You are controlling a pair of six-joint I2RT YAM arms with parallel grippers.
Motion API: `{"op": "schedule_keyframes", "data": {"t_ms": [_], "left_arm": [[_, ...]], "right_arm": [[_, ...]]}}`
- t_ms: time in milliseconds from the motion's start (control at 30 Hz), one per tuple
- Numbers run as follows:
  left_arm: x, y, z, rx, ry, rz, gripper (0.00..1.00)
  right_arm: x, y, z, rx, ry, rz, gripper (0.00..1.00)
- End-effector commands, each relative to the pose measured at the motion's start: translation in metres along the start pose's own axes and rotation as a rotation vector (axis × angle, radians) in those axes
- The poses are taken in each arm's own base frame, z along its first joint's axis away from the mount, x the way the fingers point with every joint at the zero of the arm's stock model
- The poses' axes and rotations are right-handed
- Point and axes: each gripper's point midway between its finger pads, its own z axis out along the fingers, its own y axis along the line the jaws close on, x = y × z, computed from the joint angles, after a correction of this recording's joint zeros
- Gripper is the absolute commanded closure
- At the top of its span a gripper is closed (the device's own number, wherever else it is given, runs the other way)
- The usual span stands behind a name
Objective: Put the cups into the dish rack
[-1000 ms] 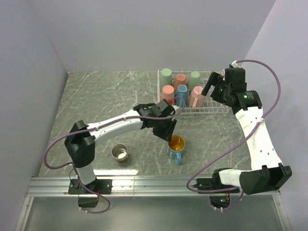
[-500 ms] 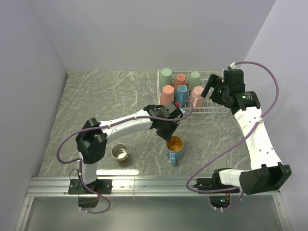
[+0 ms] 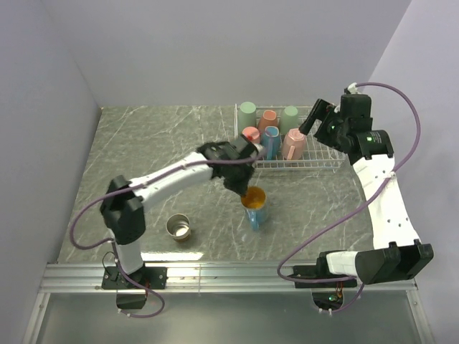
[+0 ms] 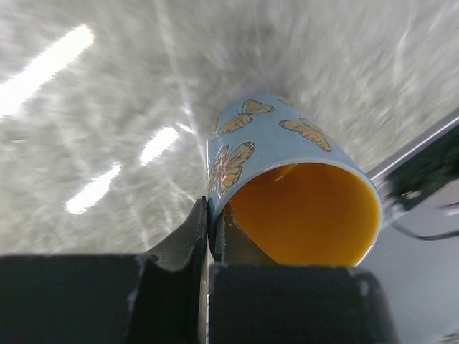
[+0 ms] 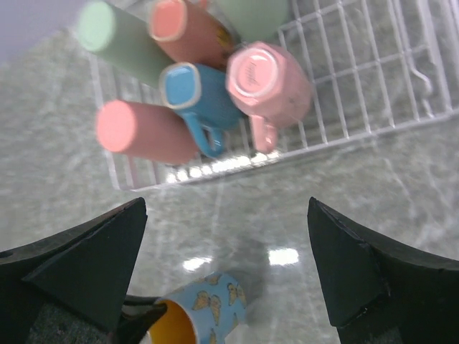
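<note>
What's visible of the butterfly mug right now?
The mug is light blue outside with orange butterfly prints and glossy orange-gold inside. It looks ceramic and is empty. It is tilted, with its mouth up and toward the rack, and sits outside the rack, over the table. The left gripper pinches its rim, one finger inside and one outside. Whether its base touches the table cannot be told. Its handle shows.

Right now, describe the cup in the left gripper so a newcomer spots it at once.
From the white dish rack, look just in front of its near-left corner, where the left gripper pinches the rim of a cup. It alone is blue with butterflies outside, orange-gold inside.
</note>
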Motion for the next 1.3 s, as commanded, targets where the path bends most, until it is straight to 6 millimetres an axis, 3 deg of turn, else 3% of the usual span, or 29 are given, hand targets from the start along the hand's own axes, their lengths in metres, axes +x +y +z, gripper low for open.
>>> {"op": "schedule_keyframes", "data": {"t_ms": [0, 33, 233, 367, 533, 867, 1067, 1267], "left_arm": [[-0.074, 0.002, -0.098, 0.164, -0.315, -0.107, 1.00], [-0.081, 0.005, -0.117, 0.190, -0.370, -0.126, 1.00], [-0.118, 0.059, -0.183, 0.297, -0.619, -0.320, 1.00], [-0.139, 0.059, -0.220, 0.410, -0.746, -0.353, 1.00], [-0.163, 0.064, -0.252, 0.518, -0.872, -0.376, 1.00], [-0.183, 0.065, -0.259, 0.590, -0.914, -0.432, 1.00], [-0.185, 0.066, -0.253, 0.618, -0.910, -0.468, 1.00], [-0.187, 0.065, -0.250, 0.674, -0.913, -0.492, 1.00]], "right_arm": [[-0.028, 0.026, -0.008, -0.151, -0.050, 0.058, 0.00], [-0.029, 0.030, -0.008, -0.188, -0.041, 0.094, 0.00], [-0.027, 0.063, -0.007, -0.515, 0.061, 0.265, 0.00], [-0.019, 0.079, -0.005, -0.632, 0.120, 0.352, 0.00], [0.013, 0.115, -0.014, -0.889, 0.342, 0.492, 0.01], [0.035, 0.168, -0.035, -1.066, 0.449, 0.436, 0.05], [0.034, 0.179, -0.042, -1.127, 0.451, 0.444, 0.12], [0.029, 0.192, -0.050, -1.200, 0.477, 0.478, 0.29]]}}
